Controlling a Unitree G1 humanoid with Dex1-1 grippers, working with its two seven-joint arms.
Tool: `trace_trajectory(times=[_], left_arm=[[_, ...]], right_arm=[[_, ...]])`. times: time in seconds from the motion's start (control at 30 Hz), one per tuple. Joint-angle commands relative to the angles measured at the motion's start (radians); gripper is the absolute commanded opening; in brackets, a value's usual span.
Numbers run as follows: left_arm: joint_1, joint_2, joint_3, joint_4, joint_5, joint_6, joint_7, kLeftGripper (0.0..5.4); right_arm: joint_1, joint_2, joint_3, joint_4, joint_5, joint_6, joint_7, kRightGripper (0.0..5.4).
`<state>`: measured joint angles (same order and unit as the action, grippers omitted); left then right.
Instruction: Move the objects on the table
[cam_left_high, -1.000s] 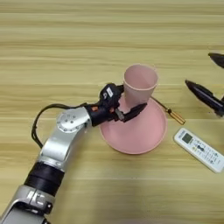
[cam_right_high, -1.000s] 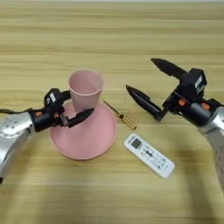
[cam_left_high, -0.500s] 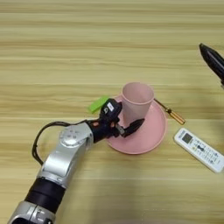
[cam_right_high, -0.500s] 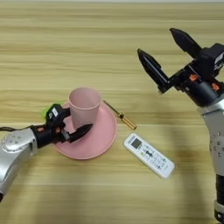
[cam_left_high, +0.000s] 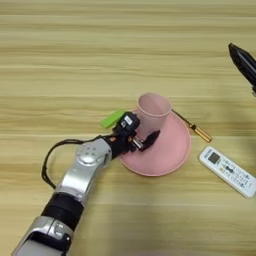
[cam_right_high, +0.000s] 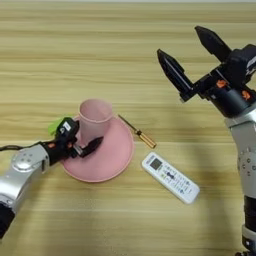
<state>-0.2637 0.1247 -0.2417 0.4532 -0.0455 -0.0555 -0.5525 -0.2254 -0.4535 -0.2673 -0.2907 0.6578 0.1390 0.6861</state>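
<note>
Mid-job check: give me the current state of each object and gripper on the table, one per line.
pink cup: upright, standing on the pink plate.
pink plate: flat on the table.
remote control: lying flat, buttons up, untouched.
screwdriver: lying beside the plate.
left gripper: over the plate at the cup's base.
right gripper: open, raised, holding nothing.

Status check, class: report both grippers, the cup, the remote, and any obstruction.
Left gripper at pink cup on pink plate. Right gripper open, raised. Remote untouched. Screwdriver beside plate.

1 pink cup (cam_left_high: 153, 111), 1 pink plate (cam_left_high: 172, 155), 1 white remote (cam_right_high: 170, 177), 1 small screwdriver (cam_right_high: 136, 132), 1 green item (cam_left_high: 113, 118).
</note>
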Motion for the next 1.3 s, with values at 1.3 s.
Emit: trace_trajectory(times=[1.3], left_arm=[[0.082, 0.048, -0.003, -0.249, -0.056, 0.020, -0.140, 5.38]], right_arm=[[0.001, 0.026, 0.009, -0.006, 0.011, 0.003, 0.020, 5.40]])
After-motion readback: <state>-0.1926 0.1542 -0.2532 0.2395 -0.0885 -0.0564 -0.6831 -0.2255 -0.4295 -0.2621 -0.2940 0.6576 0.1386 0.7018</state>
